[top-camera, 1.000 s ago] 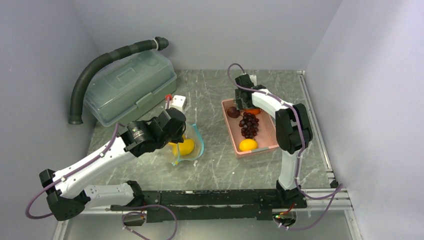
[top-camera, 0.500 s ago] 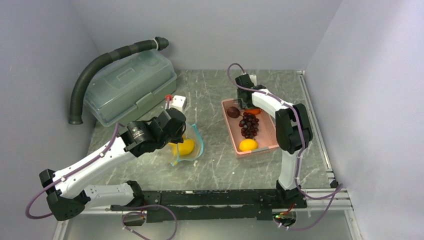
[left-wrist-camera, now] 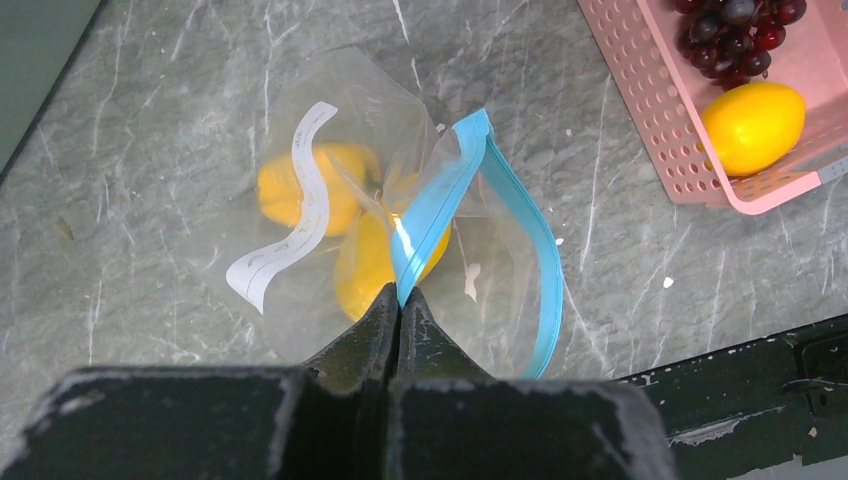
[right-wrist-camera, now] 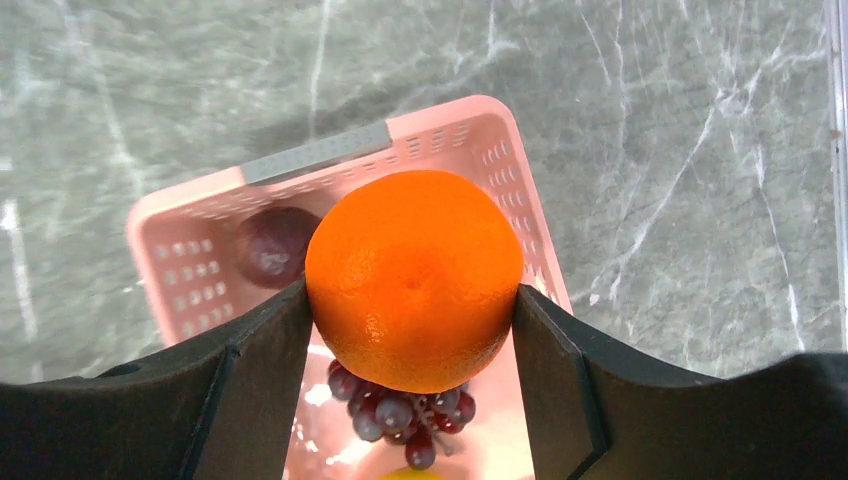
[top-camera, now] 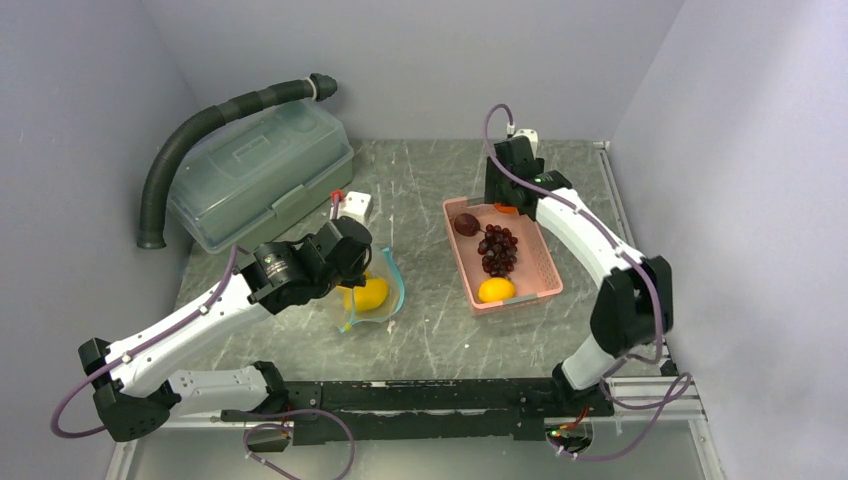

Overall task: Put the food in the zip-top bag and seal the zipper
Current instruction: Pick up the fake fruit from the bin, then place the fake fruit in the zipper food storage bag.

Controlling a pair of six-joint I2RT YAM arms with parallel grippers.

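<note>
Zip-top bag lies on the table in front of the left arm, and its mouth gapes open. Inside it are yellow fruits; two show plainly through the clear plastic. A white label curls across the bag. The left gripper is pinched tight on the blue zipper at the near side of the mouth and holds that edge up. The other side of the zipper curves away to the right. The orange is squeezed in the right gripper, with one finger on each side of it. It hangs over the far end of the pink basket. In the basket lie the dark grapes, one yellow fruit at the near end, and a dark round fruit at the far end. The basket stands to the right of the bag and does not touch it. A big green-grey box with a lid sits at the far left, and a black hose bends around behind it.
</note>
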